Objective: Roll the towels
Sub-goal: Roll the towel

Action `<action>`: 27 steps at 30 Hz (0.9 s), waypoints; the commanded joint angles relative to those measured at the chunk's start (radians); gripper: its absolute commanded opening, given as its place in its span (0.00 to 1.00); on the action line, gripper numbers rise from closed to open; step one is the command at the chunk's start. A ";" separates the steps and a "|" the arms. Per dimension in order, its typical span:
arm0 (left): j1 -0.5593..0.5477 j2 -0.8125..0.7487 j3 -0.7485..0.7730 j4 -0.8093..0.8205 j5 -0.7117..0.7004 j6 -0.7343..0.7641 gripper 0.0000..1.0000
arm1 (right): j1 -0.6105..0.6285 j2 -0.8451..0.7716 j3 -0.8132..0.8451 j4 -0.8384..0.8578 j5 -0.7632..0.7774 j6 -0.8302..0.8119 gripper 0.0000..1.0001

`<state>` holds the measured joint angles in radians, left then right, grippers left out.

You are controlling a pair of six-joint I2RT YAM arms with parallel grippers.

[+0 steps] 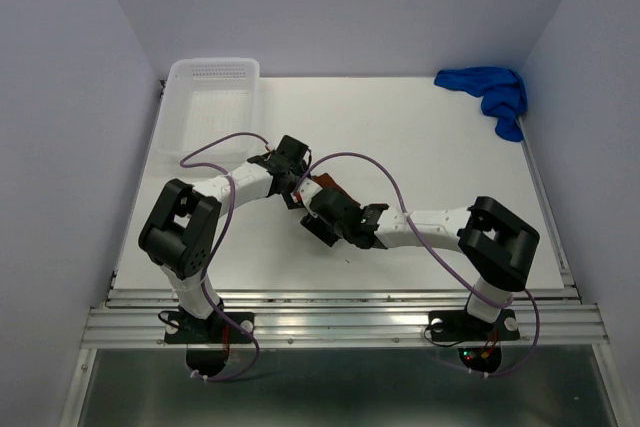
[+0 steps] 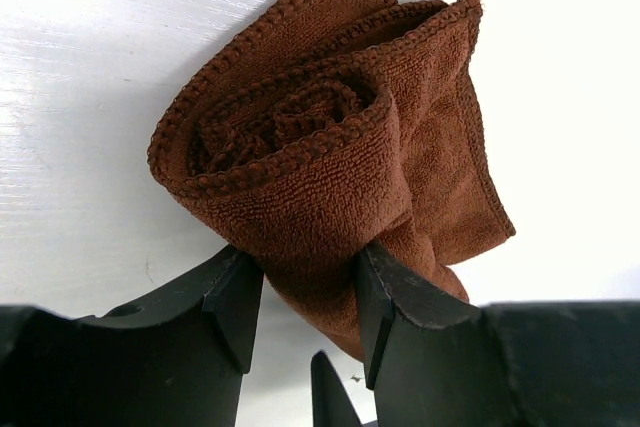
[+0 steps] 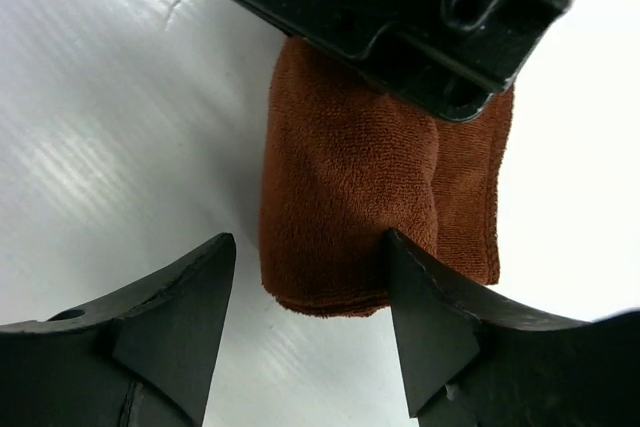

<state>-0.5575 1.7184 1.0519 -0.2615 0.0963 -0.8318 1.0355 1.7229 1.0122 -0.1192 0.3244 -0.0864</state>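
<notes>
1. The rust-brown terry cloth towel (image 2: 330,147) lies on the white table (image 1: 420,137), a little nearer than its middle. It is wound into a loose roll, with the spiral of its hemmed edge showing at one end.
2. My left pincer (image 2: 305,292) pinches that roll: both black fingers press into the cloth, which bulges between them.
3. My right pincer (image 3: 310,292) stands spread around the roll's other end. One finger touches the cloth and the other stands clear, with bare table between.
4. My left arm folds at the elbow above its base and reaches rightward, low over the table. My right arm folds likewise and stretches leftward. The two wrists meet over the towel, the left one's black housing lying across the roll.
5. The bright royal blue cloth towel (image 1: 490,95) lies crumpled in the far right corner, well apart.
6. A white perforated plastic basket (image 1: 215,97) sits at the far left corner.
</notes>
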 commanded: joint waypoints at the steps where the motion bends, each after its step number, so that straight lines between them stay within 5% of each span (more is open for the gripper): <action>1: -0.012 0.029 0.011 -0.105 -0.018 0.020 0.48 | 0.008 0.049 -0.030 0.016 0.152 0.017 0.65; 5: -0.010 0.021 0.019 -0.107 -0.017 0.022 0.49 | 0.008 0.072 -0.041 0.044 0.215 0.023 0.54; 9: -0.010 0.000 0.019 -0.105 -0.010 0.020 0.53 | 0.008 0.099 -0.046 0.047 0.228 0.040 0.16; 12: -0.009 -0.034 0.026 -0.093 -0.003 0.026 0.62 | 0.008 0.092 -0.041 0.023 0.203 0.057 0.01; 17: -0.007 -0.077 0.037 -0.081 -0.010 0.023 0.83 | 0.008 0.006 -0.035 -0.014 0.078 0.144 0.01; 27: 0.050 -0.192 0.000 -0.031 -0.024 0.002 0.93 | -0.064 -0.091 -0.029 -0.046 -0.197 0.254 0.01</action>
<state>-0.5396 1.6043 1.0618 -0.3042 0.0891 -0.8280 0.9932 1.6657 0.9836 -0.1329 0.2771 0.0944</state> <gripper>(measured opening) 0.926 0.199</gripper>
